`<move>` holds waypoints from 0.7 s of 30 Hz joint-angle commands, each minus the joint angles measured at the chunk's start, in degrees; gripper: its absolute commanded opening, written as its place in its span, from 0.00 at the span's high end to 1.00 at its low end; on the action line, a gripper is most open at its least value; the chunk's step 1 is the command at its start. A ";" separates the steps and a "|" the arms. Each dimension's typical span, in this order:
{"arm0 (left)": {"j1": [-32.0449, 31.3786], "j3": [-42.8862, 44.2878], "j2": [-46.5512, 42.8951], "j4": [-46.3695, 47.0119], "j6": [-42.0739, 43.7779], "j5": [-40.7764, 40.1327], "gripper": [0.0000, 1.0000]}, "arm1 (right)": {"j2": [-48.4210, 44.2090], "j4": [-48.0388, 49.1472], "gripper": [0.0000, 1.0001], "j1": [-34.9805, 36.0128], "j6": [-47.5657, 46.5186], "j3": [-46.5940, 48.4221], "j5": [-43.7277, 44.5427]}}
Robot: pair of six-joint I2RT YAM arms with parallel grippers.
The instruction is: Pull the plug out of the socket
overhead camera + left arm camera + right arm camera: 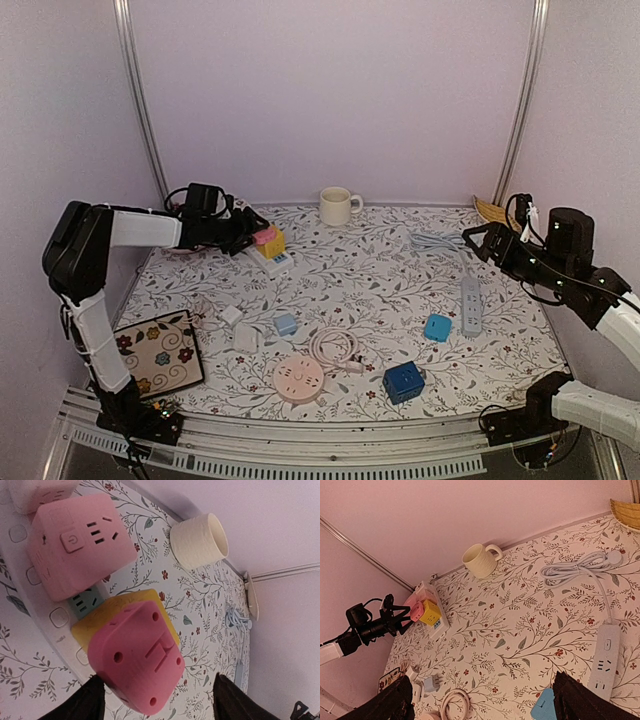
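At the back-left of the table (400, 290), the left gripper (159, 679) straddled the pink plug (137, 655), jaws apart, not clamped. Plug sat in the yellow socket cube (115, 612) on the white power strip (45, 630). Step: grasping. Next likely needs a firm squeeze, then a straight pull; the strip may lift. Right gripper (481, 677) was wide apart, empty, far off. Mug (200, 540) looked empty.

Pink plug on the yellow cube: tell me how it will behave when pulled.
The pink plug looks like rigid plastic, so it probably won't flex. Its smooth rounded sides may slip in the left gripper. It sits in the yellow cube on a white power strip that looks light, so the stack might lift too.
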 commanded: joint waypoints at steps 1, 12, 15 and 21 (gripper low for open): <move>0.25 1.53 1.32 3.22 -0.43 1.88 0.28 | -0.50 -0.64 0.01 0.40 -0.69 0.57 -0.38; -0.11 1.53 2.61 4.57 -1.63 2.69 0.45 | -0.73 0.06 0.01 0.43 0.09 -1.17 -0.60; -0.05 1.40 2.92 4.80 -1.96 2.76 0.56 | -0.84 0.23 0.01 0.41 0.24 -1.50 -0.73; -0.15 1.06 3.37 5.20 -1.17 3.05 0.73 | -1.10 0.23 0.01 0.39 0.31 -1.99 -0.67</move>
